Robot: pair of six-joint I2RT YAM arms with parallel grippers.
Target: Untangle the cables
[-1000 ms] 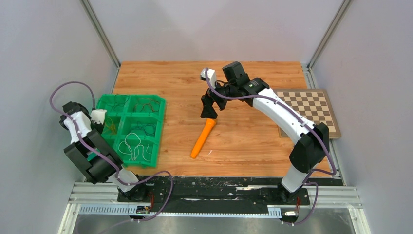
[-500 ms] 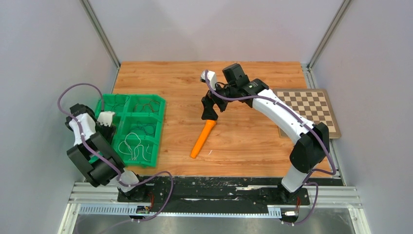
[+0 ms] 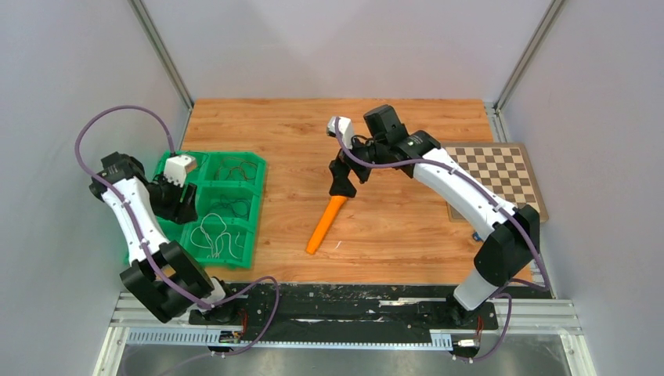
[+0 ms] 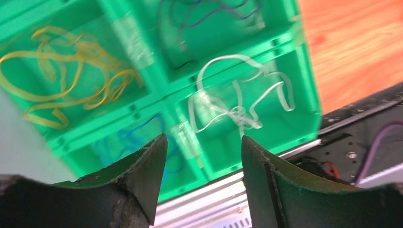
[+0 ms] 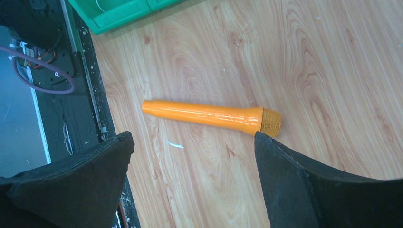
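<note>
Seen from above, the left arm has risen and reached farther over the green tray (image 3: 259, 196) than a second ago, when it sat low at the tray's left edge. Its left claw (image 3: 177, 197) was shut then. It now stands open above the tray's left compartments, with nothing between its jaws.

The cables (image 3: 213, 231) lie sorted by colour in separate compartments of the tray. The left wrist view, partly blurred, shows a yellow tangle (image 4: 66, 71), a purple one (image 4: 209, 14), a blue one (image 4: 128, 140) and a white one (image 4: 237, 102), with the left claw (image 4: 204, 142) empty above them.

The right arm has shifted only slightly. Its right claw (image 3: 342, 184) hangs wide open and empty over the thick end of the orange microphone (image 3: 326, 223), which lies on the wooden worktop (image 3: 391, 227). A chessboard (image 3: 501, 176) rests at the worktop's right edge.
</note>
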